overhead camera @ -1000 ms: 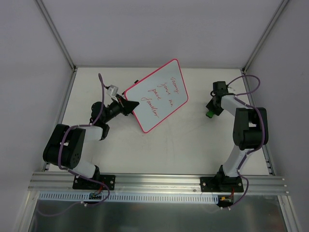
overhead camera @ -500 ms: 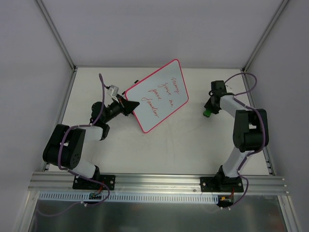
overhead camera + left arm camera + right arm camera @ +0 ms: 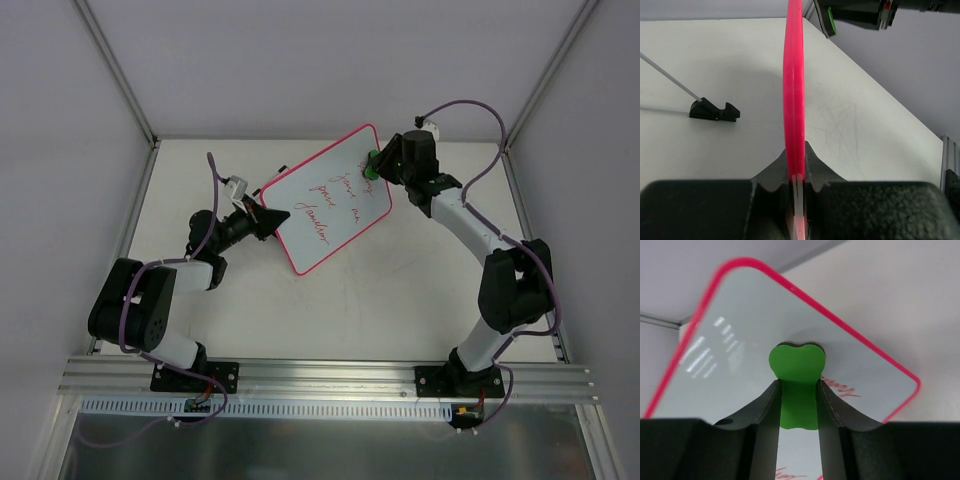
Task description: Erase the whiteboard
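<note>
Step in hand: bringing the eraser to the board for the opening wipe (judged).
Left claw (image 3: 795, 167): clamped on the board's pink rim (image 3: 793, 75), which runs straight ahead from between its fingers.
Right claw (image 3: 797, 390): closed on the green eraser (image 3: 796, 365), whose rounded end sticks out past the fingertips.
Board (image 3: 328, 200): held tilted on edge between the two claws. One side is in the left claw and the opposite top corner lies directly ahead of the right claw. Whether its low corner rests on the surface (image 3: 420, 290) cannot be told.
Eraser contact: the end is at the board's face near that corner, either touching or just off it.
Writing (image 3: 350, 195): red lines on the face, stacked from just beside the right claw toward the left claw. All of it is yet to be wiped.
Technique (judged): press the eraser flat and square to the face, then sweep in overlapping passes from the right claw's corner toward the left claw, across the lines.
Support (judged): the left claw should grip firmly, since only the rim resists the push.
Risk (judged): hard pressure far from the left claw may swing the board, or the eraser may slip off the corner.
</note>
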